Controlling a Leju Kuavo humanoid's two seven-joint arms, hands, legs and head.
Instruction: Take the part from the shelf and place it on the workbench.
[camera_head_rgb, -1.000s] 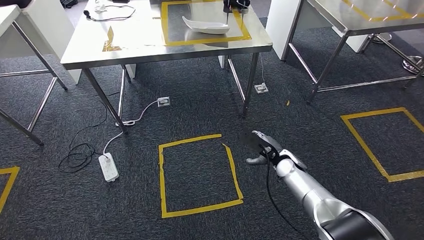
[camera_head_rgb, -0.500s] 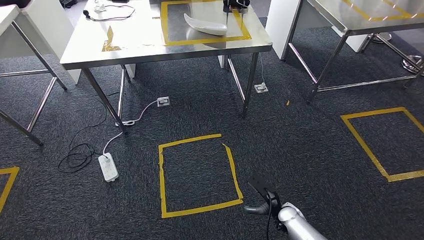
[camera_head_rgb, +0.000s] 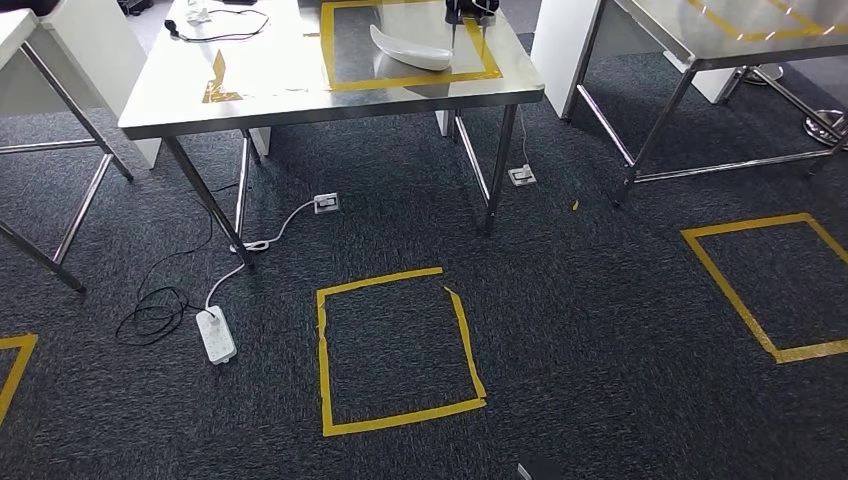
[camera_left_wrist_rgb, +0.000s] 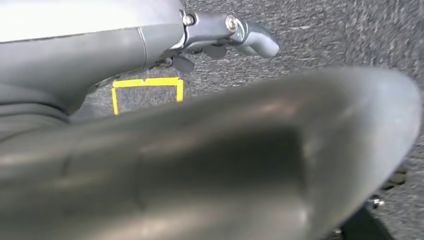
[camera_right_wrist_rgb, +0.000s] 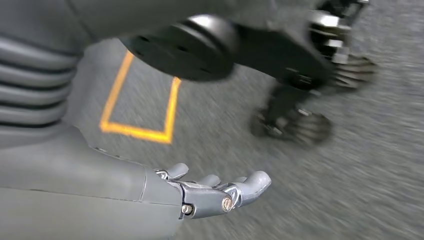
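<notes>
Nearest, the right hand (camera_right_wrist_rgb: 210, 192) hangs low over the carpet (camera_head_rgb: 600, 300), fingers (camera_right_wrist_rgb: 252, 182) loosely spread and holding nothing, while the left hand (camera_left_wrist_rgb: 225, 35) also hangs over the carpet with a thick blurred grey shape in front of it, so I cannot tell how its fingers lie. Beyond them a yellow tape square (camera_head_rgb: 398, 350) marks the carpet, with a white power strip (camera_head_rgb: 217, 335) off to its left. Farthest, straight beyond the square, stands the table (camera_head_rgb: 270, 90), and the white part (camera_head_rgb: 410, 50) lies on it inside a yellow tape frame (camera_head_rgb: 345, 82).
</notes>
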